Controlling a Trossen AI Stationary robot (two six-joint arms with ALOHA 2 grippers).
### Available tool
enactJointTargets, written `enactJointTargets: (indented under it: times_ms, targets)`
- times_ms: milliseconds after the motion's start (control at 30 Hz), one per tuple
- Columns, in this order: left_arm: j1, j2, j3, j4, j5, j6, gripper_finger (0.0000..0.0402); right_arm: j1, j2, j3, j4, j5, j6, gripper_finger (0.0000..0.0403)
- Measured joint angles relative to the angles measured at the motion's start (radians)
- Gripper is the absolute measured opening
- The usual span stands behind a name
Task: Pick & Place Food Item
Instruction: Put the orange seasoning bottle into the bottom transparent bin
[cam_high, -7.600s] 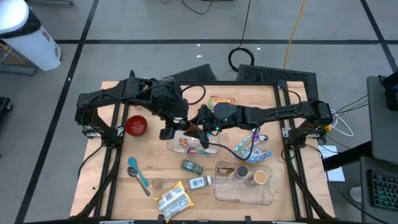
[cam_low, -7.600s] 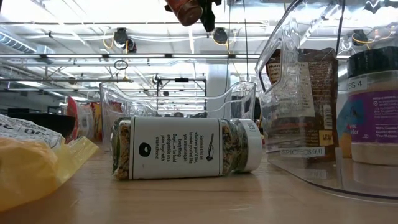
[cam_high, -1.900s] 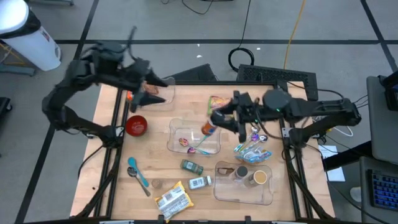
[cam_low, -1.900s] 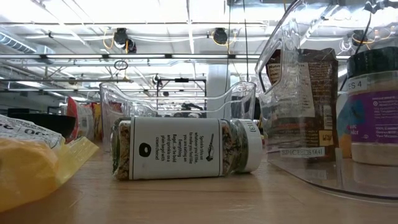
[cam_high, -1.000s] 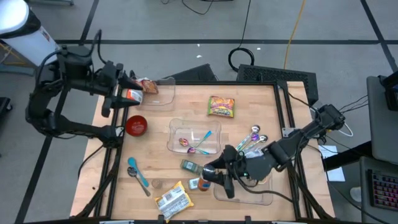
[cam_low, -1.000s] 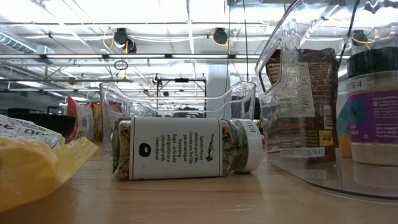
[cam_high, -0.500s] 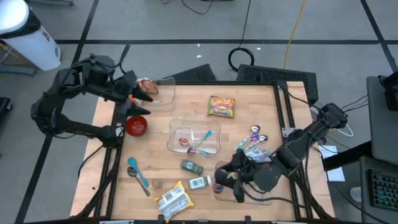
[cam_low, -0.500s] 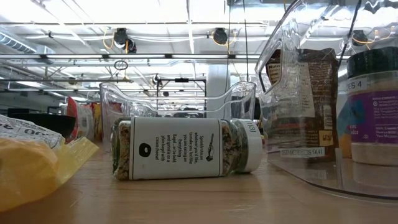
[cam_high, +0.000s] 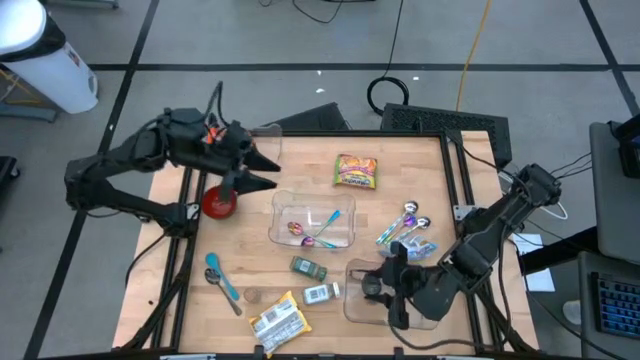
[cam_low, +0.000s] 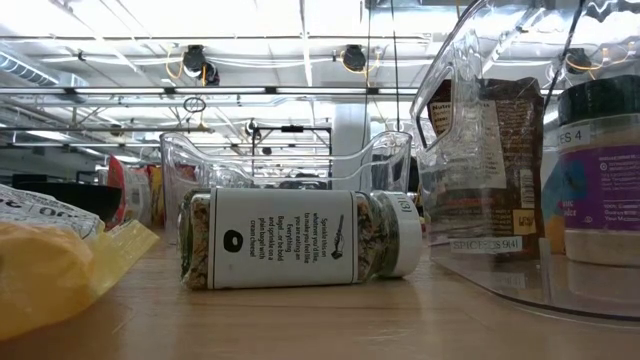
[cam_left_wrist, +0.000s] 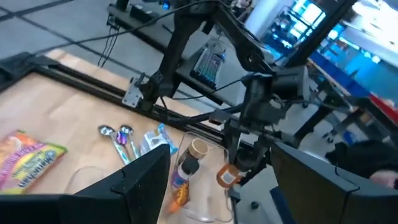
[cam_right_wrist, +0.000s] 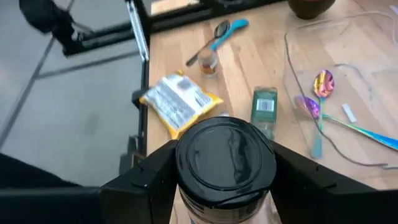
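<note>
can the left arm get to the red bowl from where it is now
Probably yes. The left gripper hangs open at the table's far left corner, with the red bowl just below it in the high view. Nothing stands between them. The right gripper is far off over the clear bin, shut on a black-lidded jar.

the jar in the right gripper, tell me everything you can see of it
The jar has a round, glossy black lid, seen from straight above in the right wrist view, with a bit of orange-brown body below the lid. The right gripper is shut on it, a dark finger pressing each side just below the lid. From the left wrist view it hangs upright and lifted, over the clear bin at the table's near right, touching nothing else.
</note>
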Motion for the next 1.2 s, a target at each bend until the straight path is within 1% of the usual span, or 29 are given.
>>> enactJointTargets:
  times_ms: [200,333,433,533,667,833,1067,1200]
  targets:
    - [-0.085,0.041,-0.02,0.065,-0.112,-0.082,0.0282,0.032,0.0,-0.089,0.072,-0.002,-0.061,0.0195]
    - [-0.141,0.073,-0.02,0.101,-0.179,-0.105,0.0282,0.027,-0.001,-0.151,0.18,0.003,-0.118,0.0195]
    - [-0.177,0.088,-0.02,0.111,-0.235,-0.107,0.0282,0.025,-0.001,-0.219,0.272,0.005,-0.14,0.0195]
    - [-0.205,0.106,-0.02,0.132,-0.28,-0.11,0.0282,0.025,-0.001,-0.299,0.38,0.031,-0.146,0.0195]
    - [-0.229,0.127,-0.02,0.143,-0.318,-0.12,0.0282,0.022,0.0,-0.39,0.496,0.042,-0.183,0.0195]
    - [-0.236,0.137,-0.02,0.146,-0.346,-0.132,0.0282,0.005,0.0,-0.46,0.598,0.052,-0.187,0.0195]
    - [-0.236,0.156,-0.02,0.182,-0.37,-0.136,0.0282,-0.019,0.011,-0.467,0.616,0.045,-0.217,0.0195]
    - [-0.235,0.167,-0.02,0.204,-0.37,-0.132,0.0282,-0.029,0.045,-0.468,0.64,-0.01,-0.234,0.0195]
